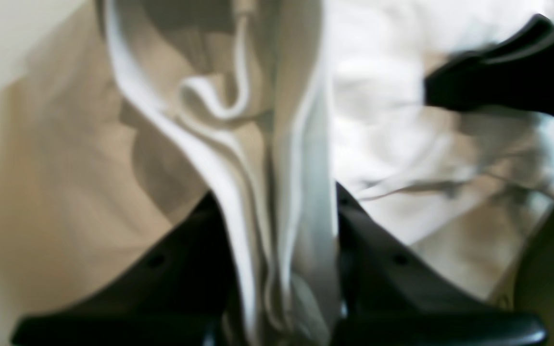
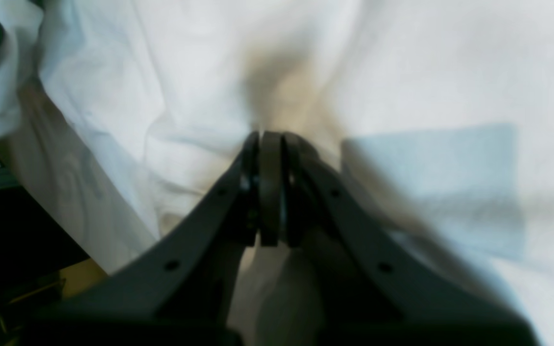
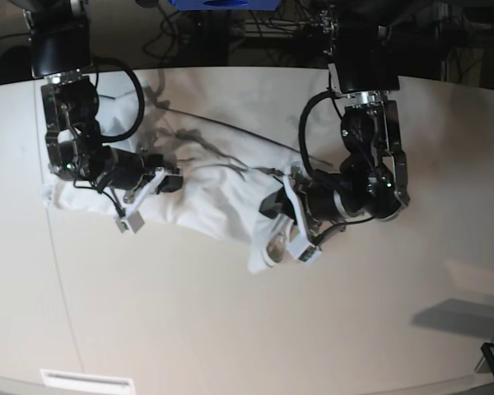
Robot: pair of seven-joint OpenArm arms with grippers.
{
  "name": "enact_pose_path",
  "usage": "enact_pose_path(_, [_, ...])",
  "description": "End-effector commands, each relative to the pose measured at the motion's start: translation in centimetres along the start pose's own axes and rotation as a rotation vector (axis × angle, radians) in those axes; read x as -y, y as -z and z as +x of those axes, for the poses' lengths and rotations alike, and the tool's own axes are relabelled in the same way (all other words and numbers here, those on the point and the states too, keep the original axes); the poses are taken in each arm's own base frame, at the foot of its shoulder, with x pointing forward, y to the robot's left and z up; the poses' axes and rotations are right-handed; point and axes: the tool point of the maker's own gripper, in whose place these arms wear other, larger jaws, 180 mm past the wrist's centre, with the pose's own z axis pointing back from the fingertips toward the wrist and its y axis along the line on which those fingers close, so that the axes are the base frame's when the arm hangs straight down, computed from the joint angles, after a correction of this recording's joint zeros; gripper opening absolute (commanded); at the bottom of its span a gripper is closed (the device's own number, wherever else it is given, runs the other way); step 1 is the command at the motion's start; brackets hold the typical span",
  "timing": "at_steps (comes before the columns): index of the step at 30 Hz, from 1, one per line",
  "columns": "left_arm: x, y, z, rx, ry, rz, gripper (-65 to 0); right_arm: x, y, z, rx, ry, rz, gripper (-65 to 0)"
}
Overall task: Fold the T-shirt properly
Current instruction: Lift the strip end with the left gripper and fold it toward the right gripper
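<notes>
Across the smooth off-white tabletop point(image 3: 230, 329) sprawls the plain white cotton T-shirt point(image 3: 214, 185), pretty rumpled. Left gripper point(image 1: 284, 269) has a bunched fold clamped between its fingers, right gripper point(image 2: 270, 144) sits pressed together over the cloth, black cables point(image 3: 222, 127) trail behind.

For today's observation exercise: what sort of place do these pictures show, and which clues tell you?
Probably a robotics lab: two black robot arms work a white cotton T-shirt on a smooth off-white tabletop, with dark cables tangled behind it.

No legible text — none anywhere.
</notes>
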Motion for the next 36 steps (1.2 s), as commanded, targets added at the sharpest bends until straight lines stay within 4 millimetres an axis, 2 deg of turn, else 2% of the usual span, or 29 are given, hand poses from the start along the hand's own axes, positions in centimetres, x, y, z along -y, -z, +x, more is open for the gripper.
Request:
enact_pose_path(1, [0.9, -0.1, 2.4, 0.073, 0.032, -0.028, -65.0, 0.5, -0.2, -0.1, -0.020, -0.015, -0.026, -63.0])
enact_pose_path(7, [3.2, 1.1, 3.3, 0.091, 0.034, -0.084, -65.0, 0.4, -0.1, -0.1, -0.019, -0.014, -0.024, -63.0])
enact_pose_path(12, [4.0, 1.6, 2.2, 0.070, 0.028, -0.103, -65.0, 0.5, -0.2, -0.1, -0.020, -0.015, -0.026, -63.0])
enact_pose_path(21, [2.9, 1.1, -0.4, -0.002, 0.042, -0.077, -65.0, 0.3, -0.2, 0.3, -0.009, -0.016, -0.024, -63.0])
enact_pose_path(36, [3.3, 1.3, -0.9, -0.009, 0.036, -0.087, -65.0, 0.4, 0.0, 0.4, -0.012, -0.010, -0.023, -63.0])
